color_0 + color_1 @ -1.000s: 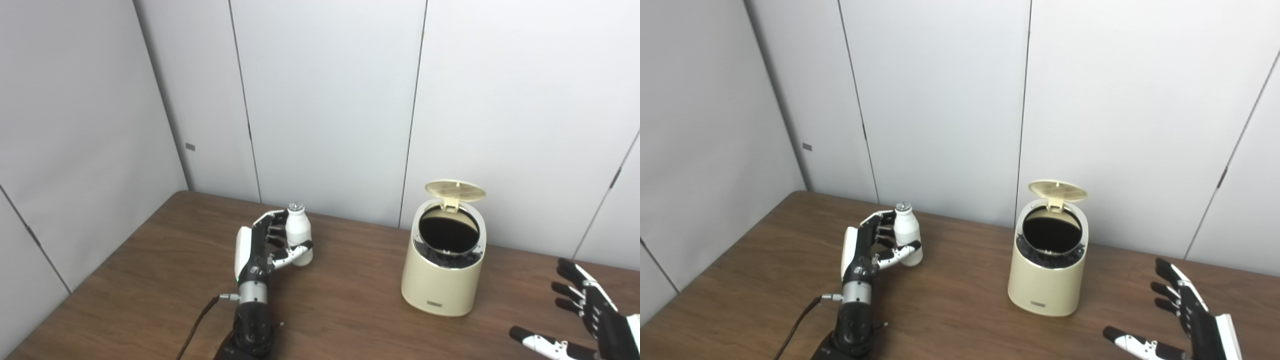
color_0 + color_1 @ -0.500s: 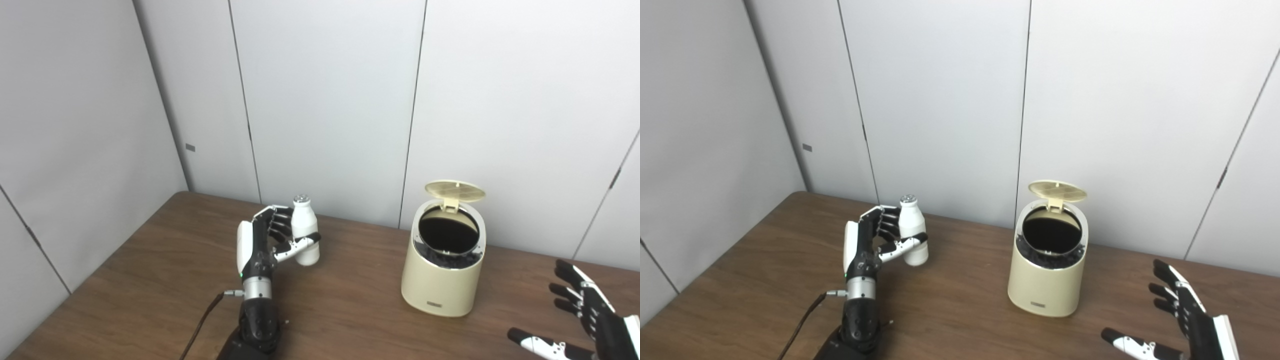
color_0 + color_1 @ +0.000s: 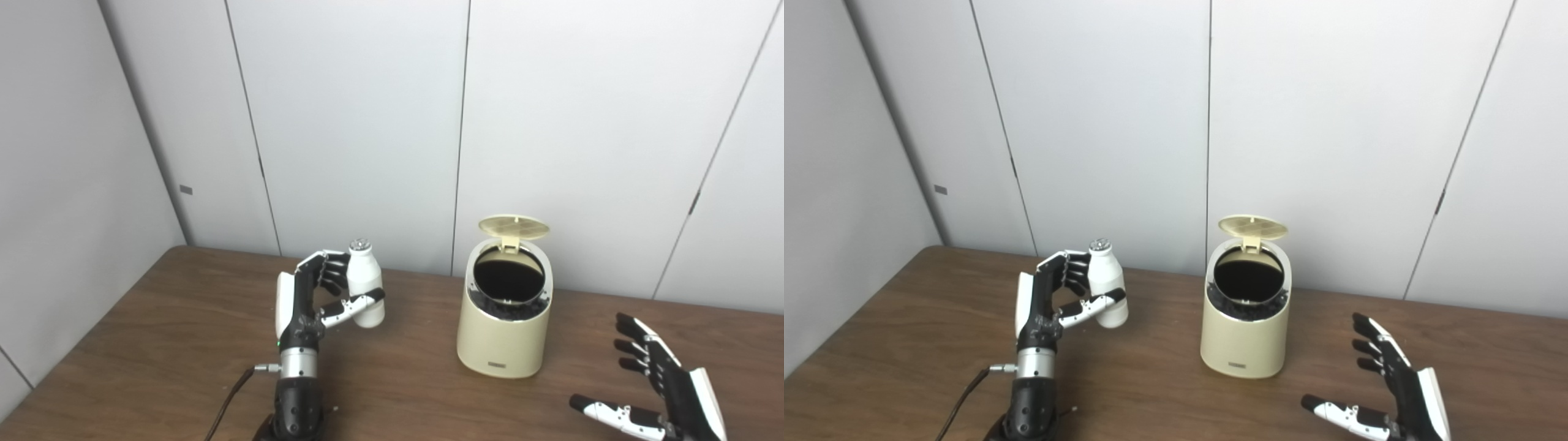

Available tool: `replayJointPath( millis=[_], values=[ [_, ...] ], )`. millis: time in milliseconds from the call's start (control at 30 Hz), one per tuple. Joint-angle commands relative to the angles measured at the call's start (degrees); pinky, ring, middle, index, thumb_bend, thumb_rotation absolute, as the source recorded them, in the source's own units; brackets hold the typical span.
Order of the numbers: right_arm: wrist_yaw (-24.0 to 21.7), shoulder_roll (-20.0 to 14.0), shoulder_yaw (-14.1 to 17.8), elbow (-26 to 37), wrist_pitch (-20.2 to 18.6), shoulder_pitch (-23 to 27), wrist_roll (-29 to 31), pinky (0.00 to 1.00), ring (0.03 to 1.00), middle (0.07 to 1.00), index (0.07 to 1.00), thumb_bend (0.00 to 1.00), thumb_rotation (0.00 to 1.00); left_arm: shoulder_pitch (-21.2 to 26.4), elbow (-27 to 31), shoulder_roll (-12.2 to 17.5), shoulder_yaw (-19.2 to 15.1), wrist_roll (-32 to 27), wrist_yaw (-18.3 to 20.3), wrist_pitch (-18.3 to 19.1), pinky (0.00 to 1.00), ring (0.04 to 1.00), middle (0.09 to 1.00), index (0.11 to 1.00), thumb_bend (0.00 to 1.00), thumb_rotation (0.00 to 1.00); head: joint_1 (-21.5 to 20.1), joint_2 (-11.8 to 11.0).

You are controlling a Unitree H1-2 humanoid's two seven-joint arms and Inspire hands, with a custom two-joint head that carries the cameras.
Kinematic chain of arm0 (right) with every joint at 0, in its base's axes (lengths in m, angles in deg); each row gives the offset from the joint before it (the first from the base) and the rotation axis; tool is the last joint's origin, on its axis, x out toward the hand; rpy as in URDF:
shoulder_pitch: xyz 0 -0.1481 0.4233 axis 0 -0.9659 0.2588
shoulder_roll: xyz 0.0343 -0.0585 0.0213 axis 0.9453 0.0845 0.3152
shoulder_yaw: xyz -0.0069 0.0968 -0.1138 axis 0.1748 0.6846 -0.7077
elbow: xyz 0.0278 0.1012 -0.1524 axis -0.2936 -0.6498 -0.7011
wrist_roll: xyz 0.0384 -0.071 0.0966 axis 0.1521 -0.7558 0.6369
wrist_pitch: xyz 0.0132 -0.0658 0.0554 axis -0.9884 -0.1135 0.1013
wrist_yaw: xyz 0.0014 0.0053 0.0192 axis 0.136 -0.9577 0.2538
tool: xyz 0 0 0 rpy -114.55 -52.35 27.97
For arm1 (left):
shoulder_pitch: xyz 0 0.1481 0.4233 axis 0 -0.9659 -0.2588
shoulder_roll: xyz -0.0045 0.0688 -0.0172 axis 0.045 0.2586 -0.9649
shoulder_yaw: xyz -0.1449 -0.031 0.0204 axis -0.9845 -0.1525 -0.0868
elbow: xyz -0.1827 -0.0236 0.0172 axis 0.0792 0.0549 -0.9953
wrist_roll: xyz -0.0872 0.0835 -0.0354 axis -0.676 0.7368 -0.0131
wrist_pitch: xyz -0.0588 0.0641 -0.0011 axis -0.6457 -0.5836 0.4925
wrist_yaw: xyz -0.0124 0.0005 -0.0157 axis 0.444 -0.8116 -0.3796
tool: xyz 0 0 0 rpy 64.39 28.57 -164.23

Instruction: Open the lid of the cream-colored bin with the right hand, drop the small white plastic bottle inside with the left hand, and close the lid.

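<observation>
The cream-colored bin (image 3: 503, 334) stands on the brown table (image 3: 153, 343) with its round lid (image 3: 513, 226) tipped up and back, showing a dark inside. My left hand (image 3: 315, 294) is shut on the small white plastic bottle (image 3: 365, 285) and holds it upright above the table, well left of the bin. My right hand (image 3: 658, 383) is open and empty, fingers spread, low over the table to the right of the bin. The same scene shows in the right eye view, with the bin (image 3: 1244, 331) and bottle (image 3: 1107, 283).
Grey wall panels (image 3: 367, 122) close off the back and left of the table. A thin cable (image 3: 229, 401) runs along the table beside my left forearm.
The camera has turned, shifting the whole picture left. My left hand has lifted the bottle a little and carried it slightly toward the bin. The right hand stays open.
</observation>
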State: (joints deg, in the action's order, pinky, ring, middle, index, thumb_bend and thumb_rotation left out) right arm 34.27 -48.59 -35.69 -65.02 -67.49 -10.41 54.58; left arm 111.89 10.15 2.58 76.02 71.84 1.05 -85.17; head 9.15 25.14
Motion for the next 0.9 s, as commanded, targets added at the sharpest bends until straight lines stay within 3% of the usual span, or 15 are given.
replayJointPath(
  millis=[0, 167, 300, 633, 867],
  values=[
    [1.9, 0.3, 0.0, 0.0, 4.0, 2.3, -0.6, 0.71, 0.794, 0.855, 0.838, 0.81, 0.10, 3.2, 3.7, 0.0, 0.4, -0.5, 1.4, -2.5, 0.37, 0.430, 0.481, 0.506, 0.50, 0.00, -0.8, -0.2],
    [2.7, 0.8, -0.4, -2.2, 5.4, 2.6, -1.4, 0.73, 0.797, 0.860, 0.838, 0.81, 0.17, 4.6, 7.4, -1.7, 0.5, -2.8, 4.5, -1.9, 0.36, 0.424, 0.479, 0.509, 0.50, 0.00, -2.8, -1.1],
    [3.1, 1.6, -0.4, -3.2, 5.7, 2.9, -1.3, 0.73, 0.795, 0.853, 0.831, 0.82, 0.15, 6.2, 8.0, -3.1, 0.8, -1.9, 4.9, -2.2, 0.36, 0.425, 0.486, 0.513, 0.50, 0.00, -3.3, -1.6],
    [4.2, 1.9, -0.9, -4.6, 6.6, 3.5, -1.7, 0.76, 0.799, 0.855, 0.837, 0.82, 0.12, 9.8, 6.1, -5.7, 2.0, -0.7, 5.7, -3.9, 0.37, 0.422, 0.482, 0.518, 0.50, 0.00, -4.3, -2.5],
    [5.0, 2.2, -1.2, -5.0, 7.1, 3.7, -2.0, 0.75, 0.793, 0.854, 0.839, 0.82, 0.16, 11.3, 3.4, -6.8, 4.1, -1.2, 4.8, -5.0, 0.37, 0.420, 0.480, 0.522, 0.50, 0.00, -4.9, -2.6]
  ],
)
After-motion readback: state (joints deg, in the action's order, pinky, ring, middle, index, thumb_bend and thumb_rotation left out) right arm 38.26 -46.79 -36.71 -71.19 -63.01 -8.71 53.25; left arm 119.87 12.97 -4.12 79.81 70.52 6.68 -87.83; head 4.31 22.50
